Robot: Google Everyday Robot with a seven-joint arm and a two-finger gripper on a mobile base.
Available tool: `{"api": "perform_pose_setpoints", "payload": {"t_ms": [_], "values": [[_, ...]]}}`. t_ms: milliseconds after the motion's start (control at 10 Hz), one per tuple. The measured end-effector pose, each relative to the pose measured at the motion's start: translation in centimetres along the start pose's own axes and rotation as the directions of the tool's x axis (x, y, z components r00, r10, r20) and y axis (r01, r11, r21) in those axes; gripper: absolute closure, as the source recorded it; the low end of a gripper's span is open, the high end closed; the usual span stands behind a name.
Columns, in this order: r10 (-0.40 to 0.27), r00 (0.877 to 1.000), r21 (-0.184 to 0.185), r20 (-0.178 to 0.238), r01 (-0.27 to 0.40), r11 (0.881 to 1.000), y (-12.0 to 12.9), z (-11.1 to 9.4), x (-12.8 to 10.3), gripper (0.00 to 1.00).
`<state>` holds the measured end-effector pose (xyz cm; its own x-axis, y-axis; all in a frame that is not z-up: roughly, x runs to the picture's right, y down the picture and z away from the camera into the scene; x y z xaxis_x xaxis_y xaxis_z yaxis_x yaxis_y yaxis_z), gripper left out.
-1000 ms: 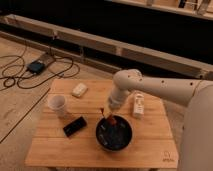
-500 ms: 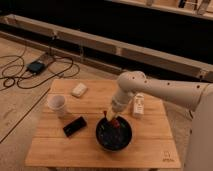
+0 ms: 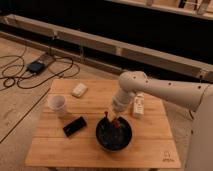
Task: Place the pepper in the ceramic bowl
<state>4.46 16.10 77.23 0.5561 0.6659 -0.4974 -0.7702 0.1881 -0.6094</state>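
On the slatted wooden table (image 3: 60,150), from the left: a small white cup (image 3: 57,104), a pale cream rectangular block (image 3: 79,90) behind it, a flat black rectangular slab (image 3: 74,126), then the wide glossy black ceramic bowl (image 3: 114,135). The white arm's gripper (image 3: 113,121) hangs over the bowl's rear rim, the slender dark-red pepper (image 3: 115,125) at its tip; whether it is still held or being released is unclear. A white labelled packet (image 3: 137,106) stands right; its writing and the corner mark are illegible.

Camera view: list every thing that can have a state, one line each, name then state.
tool: low over the ceramic bowl's rear rim.
pepper: at the tool's tip, over the bowl; hold or release unclear.
ceramic bowl: upright on the table.
white cup: upright, mouth up.
black slab: lying flat.
cream block: lying flat.
white bottle: lying beside the arm.
table: carries all of these.
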Motion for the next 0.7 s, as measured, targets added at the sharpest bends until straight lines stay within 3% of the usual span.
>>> {"api": "perform_pose_setpoints", "payload": {"t_ms": [700], "values": [[-0.017, 1.000, -0.009, -0.004, 0.017, 1.000, 0.14, -0.06, -0.10, 0.20]]}}
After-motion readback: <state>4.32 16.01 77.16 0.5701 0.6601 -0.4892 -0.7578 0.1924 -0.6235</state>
